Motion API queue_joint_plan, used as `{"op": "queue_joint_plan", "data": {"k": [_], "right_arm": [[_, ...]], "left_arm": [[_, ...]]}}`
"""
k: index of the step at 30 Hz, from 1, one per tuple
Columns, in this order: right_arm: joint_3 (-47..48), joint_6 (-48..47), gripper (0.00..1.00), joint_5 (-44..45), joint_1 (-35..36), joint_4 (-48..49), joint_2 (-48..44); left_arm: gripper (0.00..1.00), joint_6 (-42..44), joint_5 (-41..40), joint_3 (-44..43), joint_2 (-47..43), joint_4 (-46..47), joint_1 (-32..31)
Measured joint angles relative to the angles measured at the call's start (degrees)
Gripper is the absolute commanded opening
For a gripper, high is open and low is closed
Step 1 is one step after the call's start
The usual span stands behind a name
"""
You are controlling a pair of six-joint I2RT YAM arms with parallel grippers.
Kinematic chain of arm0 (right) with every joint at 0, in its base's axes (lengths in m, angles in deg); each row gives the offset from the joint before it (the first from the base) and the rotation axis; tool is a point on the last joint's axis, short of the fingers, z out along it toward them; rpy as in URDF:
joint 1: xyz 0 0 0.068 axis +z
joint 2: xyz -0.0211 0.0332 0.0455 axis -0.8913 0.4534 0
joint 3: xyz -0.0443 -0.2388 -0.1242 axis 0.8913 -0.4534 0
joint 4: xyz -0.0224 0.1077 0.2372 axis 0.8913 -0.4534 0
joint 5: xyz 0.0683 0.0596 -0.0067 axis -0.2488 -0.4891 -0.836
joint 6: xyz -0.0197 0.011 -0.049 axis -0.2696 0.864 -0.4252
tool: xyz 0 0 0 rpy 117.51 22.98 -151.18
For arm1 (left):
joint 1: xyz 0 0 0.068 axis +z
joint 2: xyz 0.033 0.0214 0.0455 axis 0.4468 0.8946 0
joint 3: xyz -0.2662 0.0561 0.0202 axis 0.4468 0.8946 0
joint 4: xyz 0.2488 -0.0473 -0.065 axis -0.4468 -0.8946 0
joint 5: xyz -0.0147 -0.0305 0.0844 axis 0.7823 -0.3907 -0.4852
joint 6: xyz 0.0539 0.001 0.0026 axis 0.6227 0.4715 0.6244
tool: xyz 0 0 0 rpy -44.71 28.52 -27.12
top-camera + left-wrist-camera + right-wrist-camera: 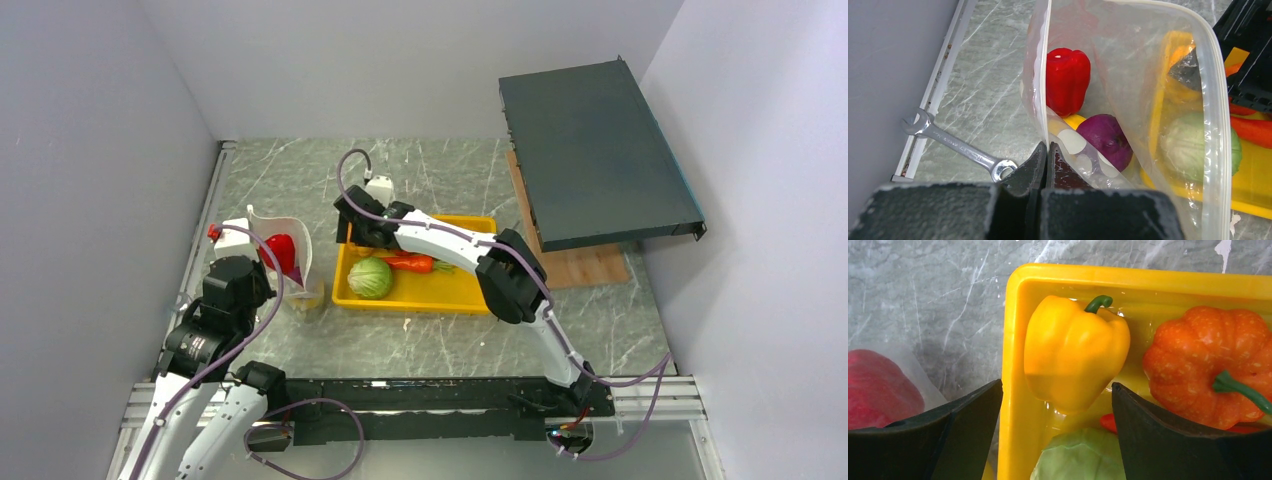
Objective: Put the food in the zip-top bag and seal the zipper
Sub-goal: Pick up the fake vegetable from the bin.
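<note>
On the left side of the grey marble worktop [440,170] stands the clear thin plastic zip-top bag [1128,60] with white round dots, its mouth wide open and turned upward. The left gripper [1047,150] has its two dark fingers pressed together on the rim of the bag, and the whitish translucent zipper [1219,125] runs around the mouth as a narrow strip. Inside the bag lie a glossy red pepper [1067,80], a round purple onion [1105,137] just beside it, and a small yellow piece [1075,121] between them, partly hidden. Near the bag, at the worktop's left border, lies a silver metal wrench [953,142].

Just to the right of the bag is the yellow rectangular plastic tray [440,290]. In its far left corner lies the glossy yellow pepper [1075,350] with a green stem, and next to it the orange ribbed pumpkin [1208,365]. The round green cabbage [370,277] is at the near left of the tray and the orange carrot [415,263] beside it.

The right gripper [1055,390] is over this corner with its jaws wide apart. The yellow pepper shows between them, and nothing is clamped. One finger is over the tray's left rim.

At the far right a dark flat metal box [595,150] rests tilted on a wooden board [585,265].
</note>
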Motion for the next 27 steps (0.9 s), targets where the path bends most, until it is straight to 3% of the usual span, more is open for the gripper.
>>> {"op": "queue_joint_plan", "data": {"k": [15, 24, 27], "right_arm": [[-0.63, -4.59, 0.73, 3.23, 0.2, 3.02, 1.14], [-1.6, -5.01, 0.75, 3.48, 0.07, 4.85, 2.1], [-1.51, -5.57, 0.67, 3.52, 0.07, 5.16, 2.38]], "left_arm": [[0.0, 0.0, 0.0, 0.0, 0.0, 0.13, 0.0], [0.0, 0.0, 0.0, 0.0, 0.0, 0.13, 0.0], [0.0, 0.0, 0.0, 0.0, 0.0, 0.11, 0.0]]}}
